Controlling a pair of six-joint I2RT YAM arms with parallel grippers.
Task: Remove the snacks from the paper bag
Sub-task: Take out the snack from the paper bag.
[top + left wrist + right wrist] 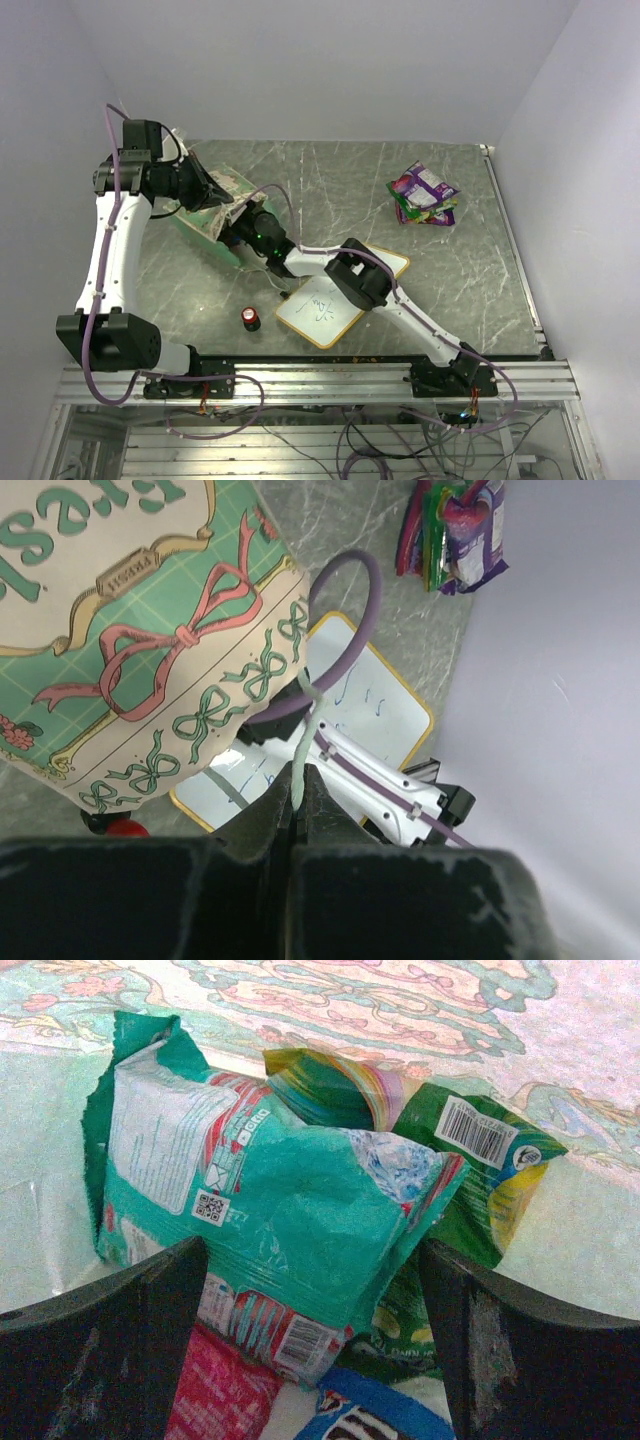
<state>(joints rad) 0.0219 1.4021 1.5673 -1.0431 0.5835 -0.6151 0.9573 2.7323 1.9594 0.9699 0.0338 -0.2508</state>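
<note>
Black right gripper [310, 1290] jaws stand open astride teal packet [300, 1190] inside paper bag [400, 1000], centre frame; best close on its middle, lift slowly while left gripper [298, 815], clamped on string handle [303, 730], steadies bag; other snacks [425, 195] lie out, upper right

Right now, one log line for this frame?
left end effector: shut on bag handle | right end effector: open, astride teal packet inside bag

The marbled table [330, 190] carries a paper bag [205, 222], loose snacks [424, 196], a whiteboard [330, 305] and a red-capped cylinder [250, 318].
</note>
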